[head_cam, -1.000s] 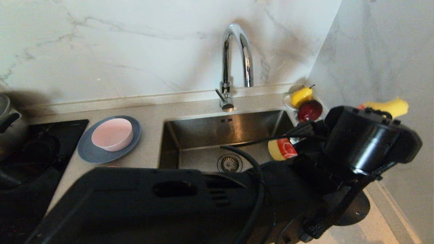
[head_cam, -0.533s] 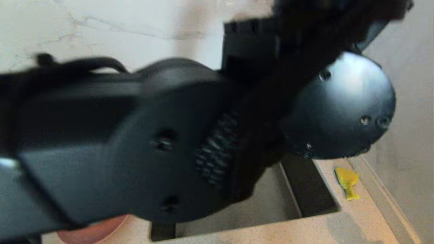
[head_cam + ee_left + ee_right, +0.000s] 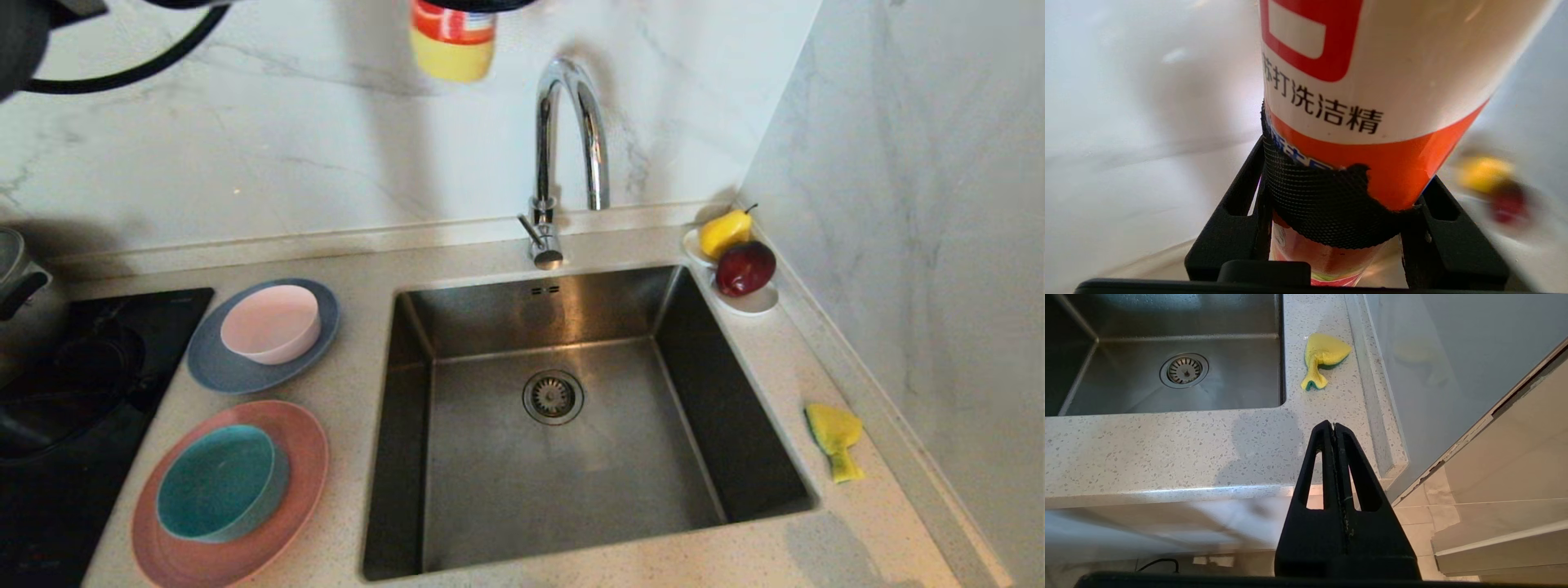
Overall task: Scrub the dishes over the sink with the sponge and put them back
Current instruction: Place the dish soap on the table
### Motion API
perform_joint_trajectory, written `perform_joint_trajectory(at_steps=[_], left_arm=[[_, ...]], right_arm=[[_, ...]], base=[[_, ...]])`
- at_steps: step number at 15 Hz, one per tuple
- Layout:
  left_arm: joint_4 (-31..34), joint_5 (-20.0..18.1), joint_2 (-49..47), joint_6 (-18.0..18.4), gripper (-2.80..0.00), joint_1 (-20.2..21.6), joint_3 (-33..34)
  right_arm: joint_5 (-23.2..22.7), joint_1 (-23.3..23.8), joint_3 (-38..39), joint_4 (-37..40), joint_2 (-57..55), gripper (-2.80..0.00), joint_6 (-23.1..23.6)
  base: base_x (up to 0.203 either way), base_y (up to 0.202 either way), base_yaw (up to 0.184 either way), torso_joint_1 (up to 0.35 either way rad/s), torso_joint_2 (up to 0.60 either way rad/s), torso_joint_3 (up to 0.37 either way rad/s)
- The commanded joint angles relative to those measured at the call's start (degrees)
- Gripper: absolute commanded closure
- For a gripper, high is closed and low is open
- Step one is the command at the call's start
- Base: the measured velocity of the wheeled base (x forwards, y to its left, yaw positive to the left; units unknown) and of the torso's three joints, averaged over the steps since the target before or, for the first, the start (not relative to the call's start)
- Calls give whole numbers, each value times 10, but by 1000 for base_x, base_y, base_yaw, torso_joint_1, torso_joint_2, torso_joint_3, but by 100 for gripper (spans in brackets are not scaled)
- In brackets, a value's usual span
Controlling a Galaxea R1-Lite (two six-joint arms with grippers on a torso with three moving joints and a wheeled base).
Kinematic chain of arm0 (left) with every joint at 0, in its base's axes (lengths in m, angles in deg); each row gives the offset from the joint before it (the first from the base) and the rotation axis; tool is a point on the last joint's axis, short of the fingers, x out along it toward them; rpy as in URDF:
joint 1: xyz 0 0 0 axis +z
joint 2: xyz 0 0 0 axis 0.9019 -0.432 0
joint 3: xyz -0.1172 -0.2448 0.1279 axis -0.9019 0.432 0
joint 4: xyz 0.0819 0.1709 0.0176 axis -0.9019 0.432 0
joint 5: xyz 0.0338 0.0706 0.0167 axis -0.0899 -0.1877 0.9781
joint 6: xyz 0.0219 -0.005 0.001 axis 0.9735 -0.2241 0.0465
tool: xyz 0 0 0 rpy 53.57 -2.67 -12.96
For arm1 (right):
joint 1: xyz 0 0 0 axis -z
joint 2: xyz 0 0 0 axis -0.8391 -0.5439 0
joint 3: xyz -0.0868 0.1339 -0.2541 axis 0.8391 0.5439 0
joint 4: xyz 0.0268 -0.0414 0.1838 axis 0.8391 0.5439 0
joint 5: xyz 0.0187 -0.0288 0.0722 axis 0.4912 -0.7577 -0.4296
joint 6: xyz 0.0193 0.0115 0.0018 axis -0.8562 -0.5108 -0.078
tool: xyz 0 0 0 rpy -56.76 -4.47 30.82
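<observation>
- the left claw (image 3: 1331, 212) is clenched around a dish soap bottle (image 3: 1372, 81), holding it high above the bench; in the head view the bottle (image 3: 451, 41) hangs at the top edge, up and left of the tap (image 3: 563, 155).
- the right claw (image 3: 1334, 428) is pinched shut on nothing, parked low off the front edge of the bench (image 3: 1167, 449), near its right corner.
- the sponge (image 3: 834, 439) lies on the bench just right of the sink (image 3: 735, 457), close to the wall, crumpled rather than flat. its long axis seems to run roughly front to back, though the folds make that hard to judge.
- from the right claw the sponge (image 3: 1323, 359) sits ahead and slightly left, with bare bench between; this arm is much the nearer one, and the left is busy and far off.
- the dishes wait left of the sink: a pink bowl (image 3: 271, 322) on a blue-grey plate (image 3: 212, 371), a teal bowl (image 3: 216, 482) on a salmon plate (image 3: 306, 457).
- a fruit dish (image 3: 751, 302) with a pear (image 3: 725, 231) and a dark red fruit (image 3: 745, 267) sits at the back right corner.
</observation>
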Motion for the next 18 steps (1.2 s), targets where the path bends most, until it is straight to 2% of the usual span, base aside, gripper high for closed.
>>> perform_joint_trajectory(at_steps=[1, 5, 8, 10, 12, 14, 18], left_arm=[[20, -7, 31, -29, 0, 77, 1], [108, -41, 46, -172, 0, 247, 3], [117, -44, 25, -239, 0, 333, 26], [114, -34, 4, -255, 0, 359, 57], [89, -5, -28, -274, 0, 372, 86], [39, 24, -67, -283, 0, 375, 114], [-79, 53, -156, -285, 0, 375, 137]], right_arm=[[0, 0, 0, 0, 0, 0, 0], [0, 0, 0, 0, 0, 0, 0], [0, 0, 0, 0, 0, 0, 0], [0, 0, 0, 0, 0, 0, 0], [0, 0, 0, 0, 0, 0, 0], [0, 0, 0, 0, 0, 0, 0], [0, 0, 0, 0, 0, 0, 0]], base=[[0, 0, 0, 0, 0, 0], [0, 0, 0, 0, 0, 0], [0, 0, 0, 0, 0, 0], [0, 0, 0, 0, 0, 0], [0, 0, 0, 0, 0, 0], [0, 0, 0, 0, 0, 0], [0, 0, 0, 0, 0, 0]])
